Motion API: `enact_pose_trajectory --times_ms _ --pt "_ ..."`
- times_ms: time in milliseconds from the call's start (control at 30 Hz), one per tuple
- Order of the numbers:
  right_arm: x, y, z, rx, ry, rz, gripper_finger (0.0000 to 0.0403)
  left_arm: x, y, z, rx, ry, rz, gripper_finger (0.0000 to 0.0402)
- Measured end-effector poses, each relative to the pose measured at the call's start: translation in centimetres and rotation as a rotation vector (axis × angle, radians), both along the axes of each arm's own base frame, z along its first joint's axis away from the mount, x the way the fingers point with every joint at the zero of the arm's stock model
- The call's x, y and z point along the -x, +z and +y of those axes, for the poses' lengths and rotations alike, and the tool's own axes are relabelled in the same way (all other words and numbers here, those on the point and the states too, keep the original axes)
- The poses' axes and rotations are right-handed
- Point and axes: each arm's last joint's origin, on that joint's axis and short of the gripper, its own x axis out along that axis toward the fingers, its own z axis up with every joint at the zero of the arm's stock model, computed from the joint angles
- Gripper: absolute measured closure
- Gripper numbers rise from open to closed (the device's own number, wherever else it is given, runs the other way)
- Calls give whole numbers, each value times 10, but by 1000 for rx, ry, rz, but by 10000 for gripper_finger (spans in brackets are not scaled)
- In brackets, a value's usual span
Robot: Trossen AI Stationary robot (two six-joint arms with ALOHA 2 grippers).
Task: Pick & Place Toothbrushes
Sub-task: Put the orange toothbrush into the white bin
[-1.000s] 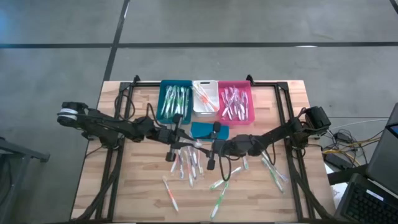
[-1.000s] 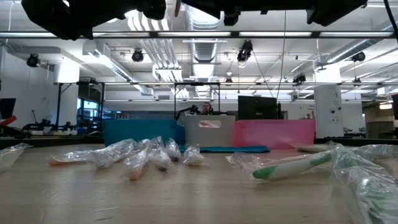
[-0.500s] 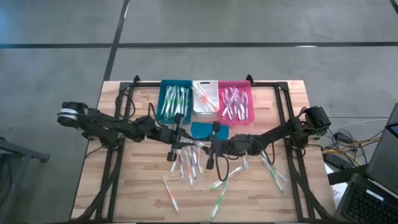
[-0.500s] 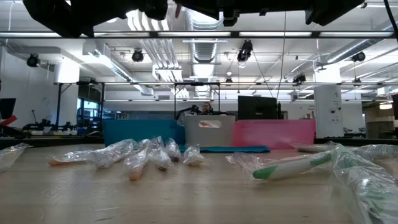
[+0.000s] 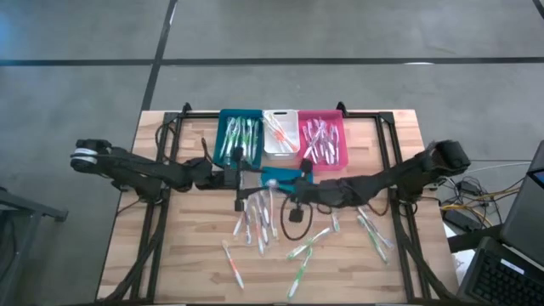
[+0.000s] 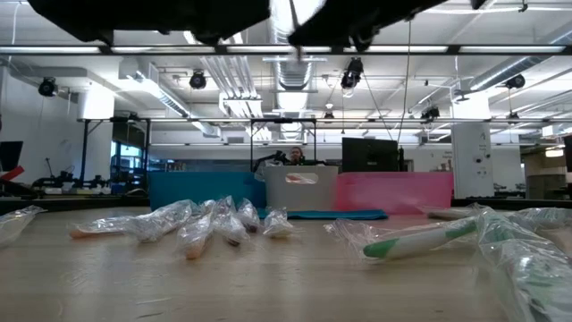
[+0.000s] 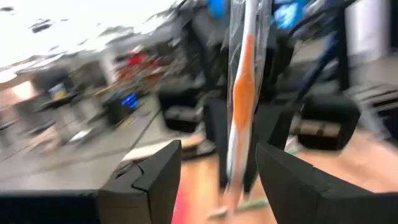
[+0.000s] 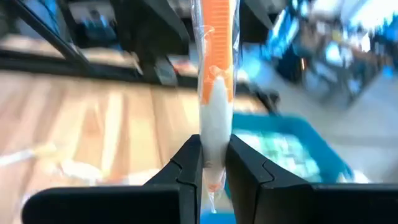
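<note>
An orange-and-white toothbrush in a clear wrapper is lifted above the table's middle, with my right gripper shut on it. My left gripper faces it, open. Its fingers stand on either side of the same toothbrush. In the high view the left gripper and right gripper meet in front of the bins. Several loose wrapped toothbrushes lie flat on the wood. The teal bin, white bin and pink bin hold more. My right gripper pinches the toothbrush between its two fingers on the white part near one end, through the clear wrapper. The fingers lie across the toothbrush. Its long orange part sticks out free past the fingers, and a short wrapper tail shows on the other side. It is lifted clear of the table.
A flat teal lid-like piece lies just before the bins, under the grippers. More wrapped toothbrushes lie at the right and near the front. A black frame runs along the table's sides and back.
Both grippers have tipped up a little further, to nearly level, facing each other. My right gripper has also gone a little toward the far edge and the bins. The loose toothbrushes on the table have stayed put.
</note>
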Motion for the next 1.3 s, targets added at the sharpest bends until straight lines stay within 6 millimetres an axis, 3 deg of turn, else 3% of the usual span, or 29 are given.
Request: enact_pose_trajectory --times_ms 167,333,700,1067,1300 --pt "25 12 -25 -111 -146 112 363 12 3 7 41 223 68 188" --pt "40 31 -72 -250 -323 149 363 20 3 10 104 300 69 193" --pt "19 44 -173 -548 -413 344 363 22 -7 10 172 280 87 193" --pt "-26 44 -213 -537 -473 527 362 20 -11 10 248 276 89 193" --pt "-34 32 -220 -595 -471 650 362 21 -17 10 260 283 144 193"
